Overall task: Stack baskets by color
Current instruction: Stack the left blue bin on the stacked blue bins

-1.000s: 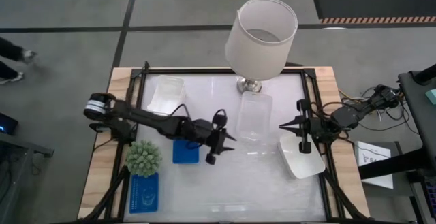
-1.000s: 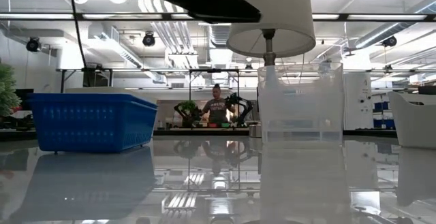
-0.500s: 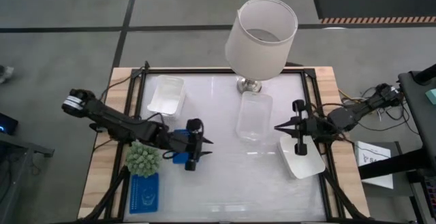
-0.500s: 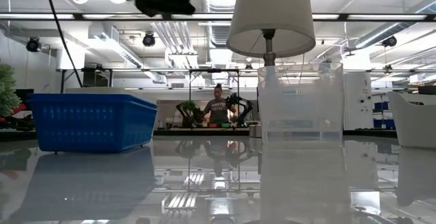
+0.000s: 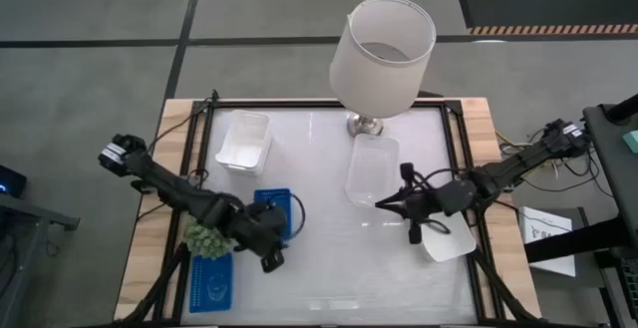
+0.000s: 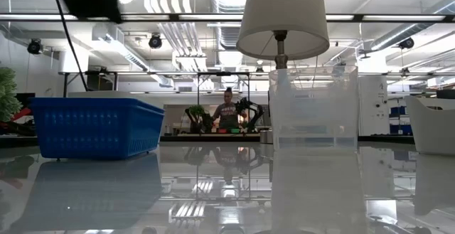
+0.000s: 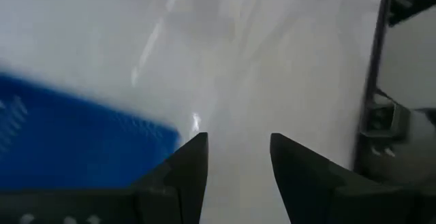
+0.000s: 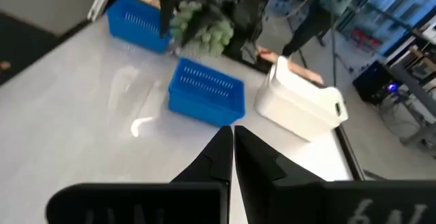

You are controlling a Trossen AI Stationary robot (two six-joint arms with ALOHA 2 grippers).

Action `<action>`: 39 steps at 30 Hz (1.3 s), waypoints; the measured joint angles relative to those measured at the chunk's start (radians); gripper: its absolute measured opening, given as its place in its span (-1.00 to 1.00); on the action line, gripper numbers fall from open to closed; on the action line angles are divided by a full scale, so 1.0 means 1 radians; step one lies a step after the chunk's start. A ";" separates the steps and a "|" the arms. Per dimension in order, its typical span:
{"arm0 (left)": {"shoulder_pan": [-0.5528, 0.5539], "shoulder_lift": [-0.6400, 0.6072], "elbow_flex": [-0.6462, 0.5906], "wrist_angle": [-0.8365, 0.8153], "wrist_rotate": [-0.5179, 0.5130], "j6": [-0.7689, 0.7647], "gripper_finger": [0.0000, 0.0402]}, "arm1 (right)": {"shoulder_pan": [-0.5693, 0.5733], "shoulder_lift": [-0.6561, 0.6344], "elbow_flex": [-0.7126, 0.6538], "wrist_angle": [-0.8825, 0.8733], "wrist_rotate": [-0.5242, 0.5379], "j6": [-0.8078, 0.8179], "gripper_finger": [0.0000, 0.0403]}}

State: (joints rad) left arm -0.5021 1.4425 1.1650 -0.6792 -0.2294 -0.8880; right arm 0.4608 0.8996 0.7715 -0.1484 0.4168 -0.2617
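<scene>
1. Left gripper (image 5: 271,258): jaws apart, nothing between them. It hangs over the near left part of the table (image 5: 329,278), at the near right corner of the mid blue basket (image 5: 271,215). Its wrist view shows both fingers (image 7: 189,164) over bare table, with that basket's blue wall (image 7: 75,142) just to one side of them.
2. Mid blue basket: the nearest task thing to the left jaws. In the high view its long axis appears to run from the near edge toward the far edge, though the arm hides part of it. It lies just to the far side of the jaws.
3. Second blue basket (image 5: 211,280): at the near left corner, on the near side of the green plant (image 5: 206,236), near the left arm and well apart from the right one.
4. Right gripper (image 5: 383,204): jaws pressed together, holding nothing. It points leftward across the table, just beside the near end of the clear basket (image 5: 371,168).
5. Clear basket: long axis near-to-far, standing just in front of the lamp (image 5: 383,41).
6. White basket (image 5: 451,242): near right, partly under the right arm.
7. Second white basket (image 5: 244,139): far left.
8. Judgement: the left arm is much the nearer to both blue baskets, so pairing them looks like its job.
</scene>
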 joint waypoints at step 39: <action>-0.413 0.468 0.289 -0.413 0.432 -1.349 -0.29 | -0.001 0.026 0.024 0.004 -0.001 -0.178 -0.96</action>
State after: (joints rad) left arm -0.9156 1.9103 1.4542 -1.0926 0.2027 -2.2373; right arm 0.4599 0.9257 0.7952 -0.1440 0.4156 -0.4393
